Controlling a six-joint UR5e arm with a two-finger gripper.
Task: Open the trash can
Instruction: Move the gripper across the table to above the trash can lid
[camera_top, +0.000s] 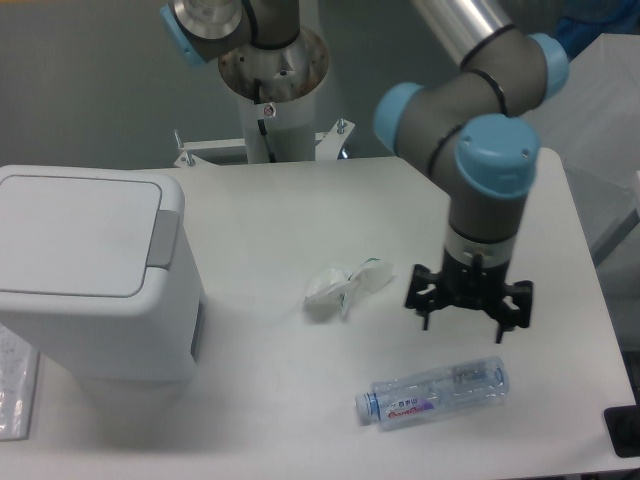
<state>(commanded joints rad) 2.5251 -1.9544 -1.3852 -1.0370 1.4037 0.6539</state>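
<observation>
Trash can (80, 240) smooth white plastic; bottle (435, 392) clear glossy plastic.

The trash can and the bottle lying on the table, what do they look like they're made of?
The trash can: likely white plastic with a satin finish, going by its smooth rounded moulded corners and grey tab. The bottle: clear thin plastic, see-through, with a printed label.
</observation>
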